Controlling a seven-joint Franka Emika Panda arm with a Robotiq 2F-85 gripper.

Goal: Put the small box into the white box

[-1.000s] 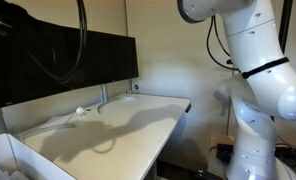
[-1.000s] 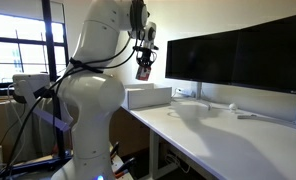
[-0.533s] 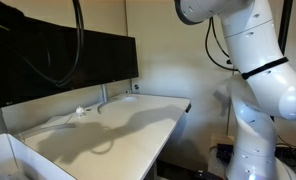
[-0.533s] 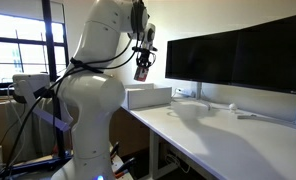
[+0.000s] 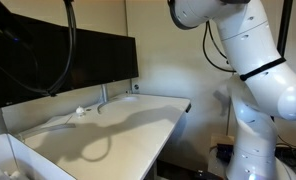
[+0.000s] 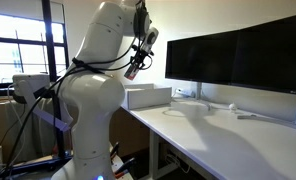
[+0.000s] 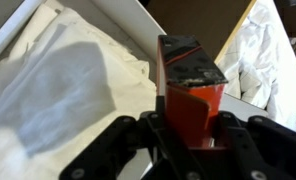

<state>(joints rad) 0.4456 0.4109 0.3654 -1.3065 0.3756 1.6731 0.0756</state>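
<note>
My gripper (image 6: 136,64) is shut on the small box (image 6: 133,72), a red and dark carton, and holds it tilted in the air beyond the table's end, above and a little to the side of the white box (image 6: 148,97). In the wrist view the small box (image 7: 191,95) stands between my fingers (image 7: 151,132), with my gripper (image 7: 191,128) over the white box's thin wall (image 7: 146,25). The bin holds crumpled white lining. In an exterior view only a corner of the white box (image 5: 8,160) shows, and the gripper is out of frame.
Large dark monitors (image 6: 238,55) stand along the back of the white table (image 6: 228,140). A tiny white round thing (image 5: 80,112) lies near the monitors. A second white crumpled sheet (image 7: 263,50) lies to the right of the bin. The robot's base (image 6: 88,120) stands beside the table.
My wrist has tilted and shifted slightly away from the monitors. The small box now hangs at a slant instead of upright, still gripped.
</note>
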